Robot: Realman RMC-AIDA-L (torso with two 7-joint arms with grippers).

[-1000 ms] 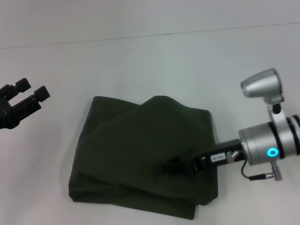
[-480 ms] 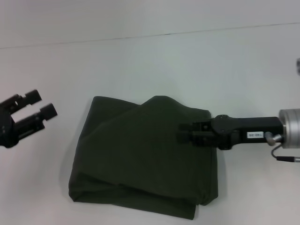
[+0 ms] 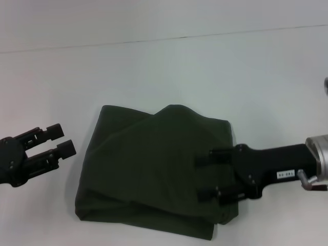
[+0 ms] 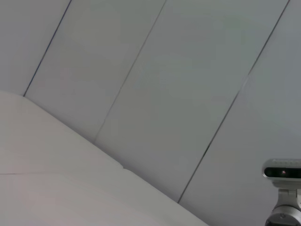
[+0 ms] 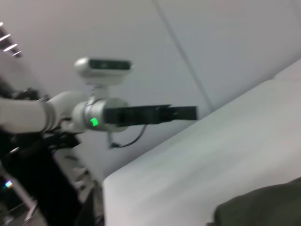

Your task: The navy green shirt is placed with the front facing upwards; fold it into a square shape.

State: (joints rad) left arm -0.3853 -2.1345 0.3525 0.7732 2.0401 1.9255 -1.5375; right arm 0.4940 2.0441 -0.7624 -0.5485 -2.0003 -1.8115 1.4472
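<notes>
Left gripper (image 3: 59, 142) at near left, fingers spread and empty, just beside the navy green shirt (image 3: 154, 174). Shirt folded into a rough rectangle, plain side up, centre-near on white table (image 3: 154, 72). Right gripper (image 3: 205, 174) over its right part, fingers released. Pale panelled wall (image 4: 164, 70) beyond.

shirt (image 3: 148, 169) front hidden, right hand (image 3: 204, 177) covers edge
</notes>
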